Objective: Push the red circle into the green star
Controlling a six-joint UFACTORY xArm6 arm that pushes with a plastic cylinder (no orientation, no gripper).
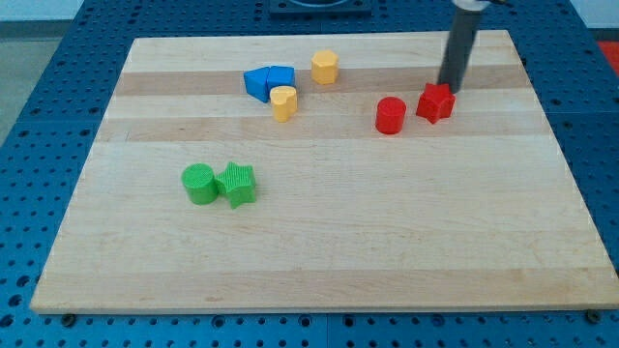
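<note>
Red circle (pixel 390 115), likely light, stiff and slide-prone, wants pushing from its upper-right side toward green star (pixel 237 184); my tip (pixel 450 89), no hand, touches red star (pixel 435 101).

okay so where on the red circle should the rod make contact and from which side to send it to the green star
There is no gripping here, only pushing. Contact the red circle on its upper-right side wall, opposite the green star, which lies toward the view's lower left. My tip sits behind the red star, which nearly touches that side, so I'd probably go round it first.
</note>
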